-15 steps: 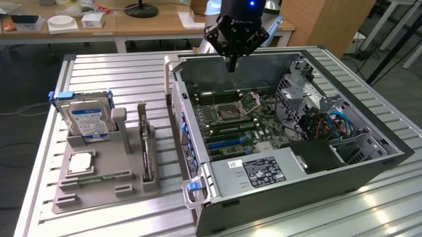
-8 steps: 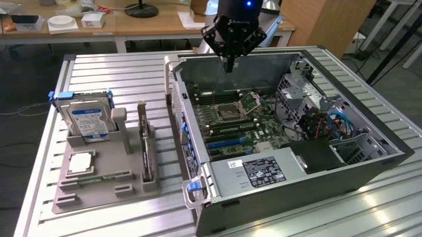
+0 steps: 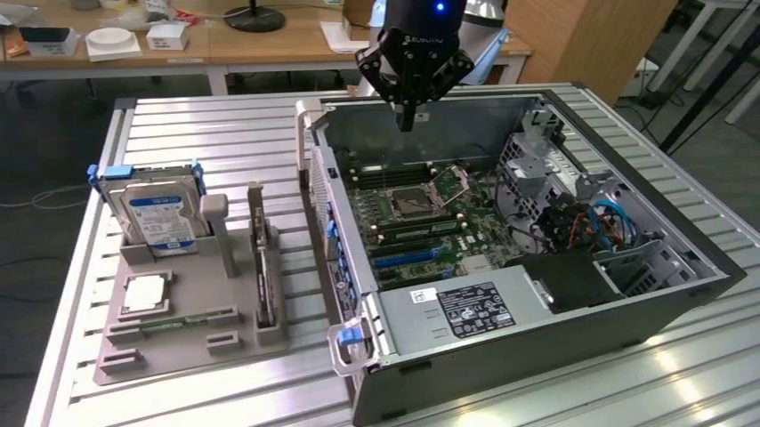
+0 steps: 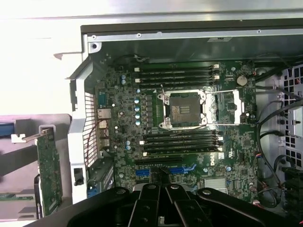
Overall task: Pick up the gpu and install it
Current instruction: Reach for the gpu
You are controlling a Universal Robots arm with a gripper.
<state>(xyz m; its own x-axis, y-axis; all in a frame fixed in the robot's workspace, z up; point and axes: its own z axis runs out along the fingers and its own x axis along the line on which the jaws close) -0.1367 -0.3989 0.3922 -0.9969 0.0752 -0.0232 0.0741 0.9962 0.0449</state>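
Observation:
The gpu (image 3: 262, 285) stands on its edge in a slot of the grey holder tray (image 3: 178, 347), at the exterior view's left of the open computer case (image 3: 665, 294). In the wrist view the gpu (image 4: 49, 170) shows as a green card with a metal bracket at one end, outside the case wall. My gripper (image 3: 407, 120) hangs above the back part of the case, over the motherboard (image 3: 416, 218), well apart from the gpu. Its black fingers (image 4: 151, 205) are shut together and hold nothing.
A hard drive (image 3: 160, 218) with a blue-white label, a processor chip (image 3: 145, 294) and a memory stick (image 3: 190, 320) also sit on the tray. Inside the case are the processor socket (image 4: 184, 109), blue card slots (image 4: 165, 170), a power supply (image 3: 475, 307) and cables (image 3: 594, 222).

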